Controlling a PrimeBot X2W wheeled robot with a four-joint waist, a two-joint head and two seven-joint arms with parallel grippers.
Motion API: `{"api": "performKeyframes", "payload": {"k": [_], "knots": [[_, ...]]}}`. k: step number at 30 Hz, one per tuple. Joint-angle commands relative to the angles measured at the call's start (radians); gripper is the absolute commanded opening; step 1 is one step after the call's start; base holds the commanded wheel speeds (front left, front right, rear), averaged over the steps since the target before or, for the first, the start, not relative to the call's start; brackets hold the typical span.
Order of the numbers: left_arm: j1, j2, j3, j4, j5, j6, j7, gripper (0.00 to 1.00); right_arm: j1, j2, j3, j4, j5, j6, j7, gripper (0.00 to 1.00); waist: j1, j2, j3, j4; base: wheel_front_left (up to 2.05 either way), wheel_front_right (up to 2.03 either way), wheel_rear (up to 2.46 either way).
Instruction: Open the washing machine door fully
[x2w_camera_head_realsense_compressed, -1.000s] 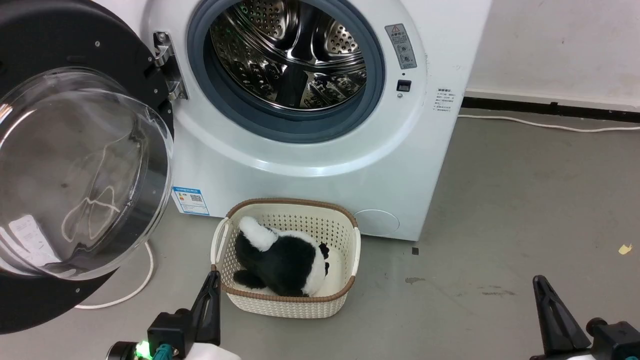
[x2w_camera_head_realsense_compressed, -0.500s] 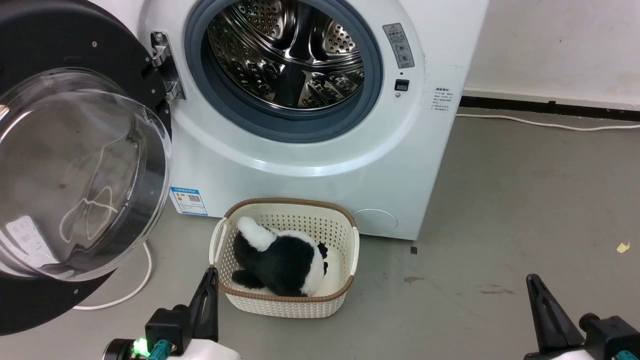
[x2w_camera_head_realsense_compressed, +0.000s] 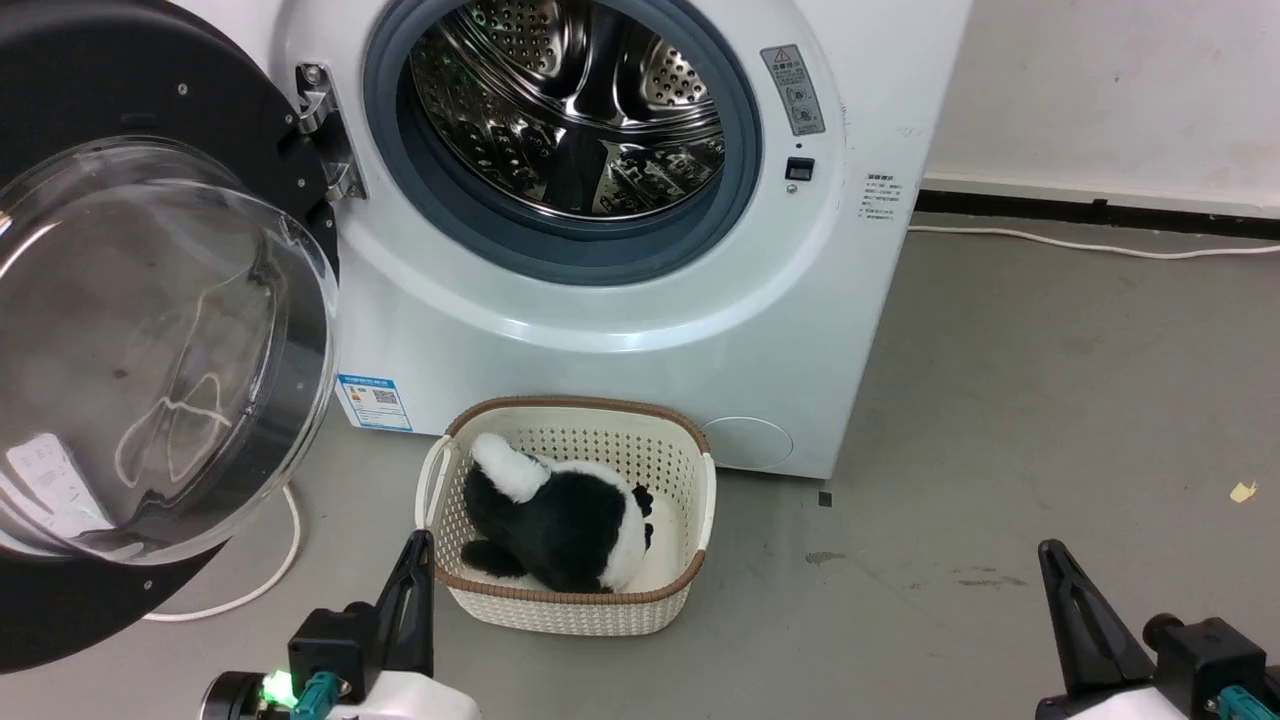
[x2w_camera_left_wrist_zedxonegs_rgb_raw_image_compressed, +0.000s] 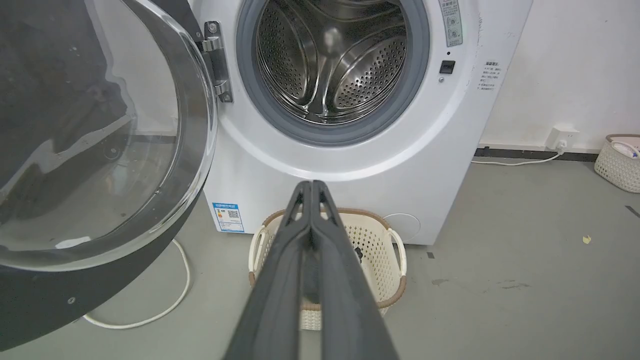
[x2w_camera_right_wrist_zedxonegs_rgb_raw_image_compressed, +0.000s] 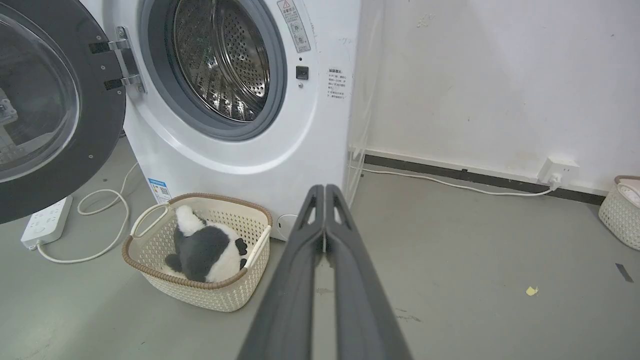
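Left gripper: the two fingers are pressed together tip to tip with nothing between them. In the head view it stands just beside the basket's near left corner.
Right gripper: fingers likewise pressed together and holding nothing, over bare floor, well apart from the basket.
Basket: cream, perforated, with a brown woven rim. It sits on the floor right before the washing machine.
In the basket: one black-and-white plush toy, lying curled, its face not visible.
Drum: bare steel, nothing visible inside.
Washing machine door: swung out to the left on its hinge, with the clear bowl window bulging toward the camera.
Second basket: at the wall, cut off by the frame edge. Its contents cannot be made out.
Cut off: the door's left and upper rim in the head view.
Hidden: the left gripper's fingers cover the basket's middle in its wrist view.
Behind the door: a white cable and a power strip lie on the floor.
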Motion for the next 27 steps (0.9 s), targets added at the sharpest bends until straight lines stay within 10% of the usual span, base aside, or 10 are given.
{"api": "performKeyframes", "payload": {"k": [1, 27], "knots": [[-0.007, -0.001, 0.007, -0.006, 0.008, -0.006, 0.008, 0.0, -0.019, 0.002, 0.003, -0.006, -0.004, 0.0, 0.007, 0.0, -0.0001, 0.0, 0.0, 0.0, 0.0, 0.0, 0.0], [-0.012, -0.012, 0.038, -0.039, 0.037, -0.02, 0.059, 0.0, -0.042, 0.002, 0.032, -0.015, -0.008, 0.0, 0.058, 0.0, -0.0001, 0.0, 0.003, -0.009, 0.0, 0.0, 0.0]]}}
